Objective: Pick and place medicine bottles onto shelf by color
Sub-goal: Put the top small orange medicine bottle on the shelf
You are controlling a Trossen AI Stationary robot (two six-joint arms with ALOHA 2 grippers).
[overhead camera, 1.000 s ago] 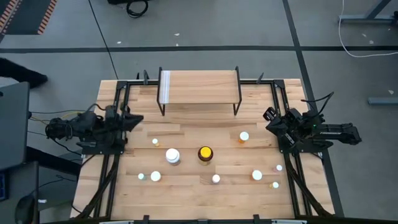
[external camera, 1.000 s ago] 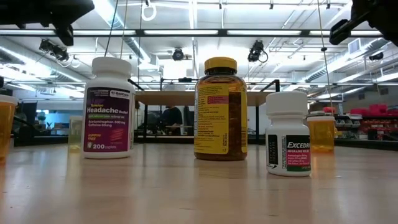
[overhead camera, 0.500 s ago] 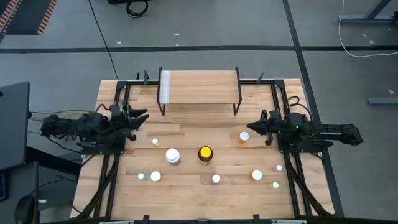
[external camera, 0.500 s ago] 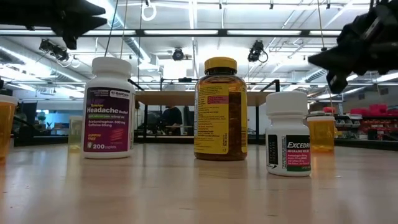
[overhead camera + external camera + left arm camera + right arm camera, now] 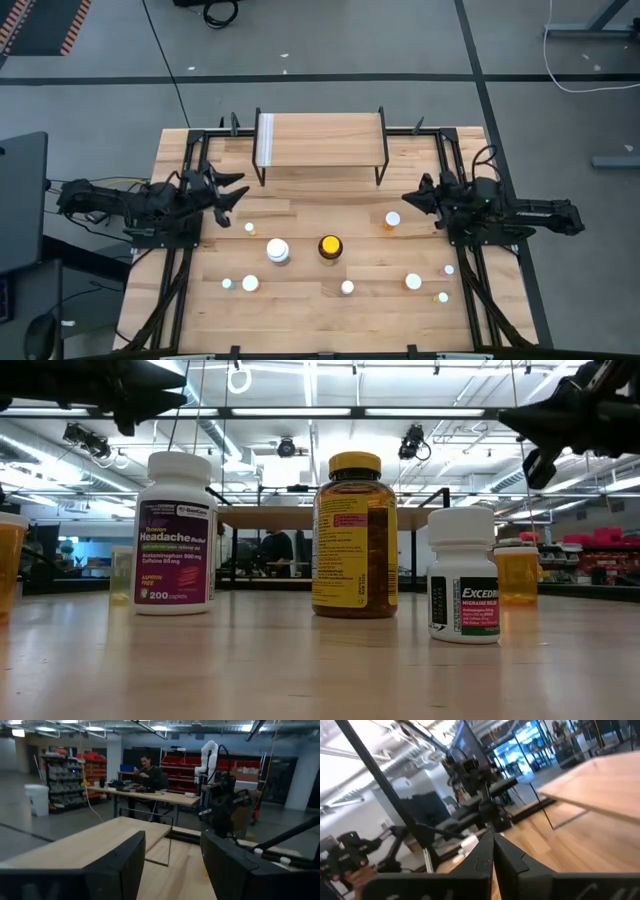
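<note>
The light-wood shelf [image 5: 320, 140] stands at the table's far middle, its whitish strip [image 5: 265, 140] at its left end. Medicine bottles stand upright on the table: a large white one [image 5: 277, 250] [image 5: 175, 532], a large dark amber one with a yellow cap [image 5: 329, 246] [image 5: 354, 535], an orange one with a white cap [image 5: 392, 219], a small white one [image 5: 463, 575], and several smaller ones nearer the front. My left gripper [image 5: 238, 189] is open and empty, left of the shelf's near left leg. My right gripper [image 5: 408, 197] is shut and empty, just far-right of the orange bottle.
Black frame rails [image 5: 190, 160] run along the table's left and right sides under both arms. The shelf's thin black legs [image 5: 263, 175] stand just beyond both grippers. Small bottles [image 5: 413, 281] cluster near the front right. A person [image 5: 150, 767] sits at a bench beyond the table.
My left gripper has reached from the table's left edge toward the middle, ending near the shelf's left leg. My right arm has unfolded and swung its gripper toward the table's left, ending beside the orange bottle. No bottle has moved.
</note>
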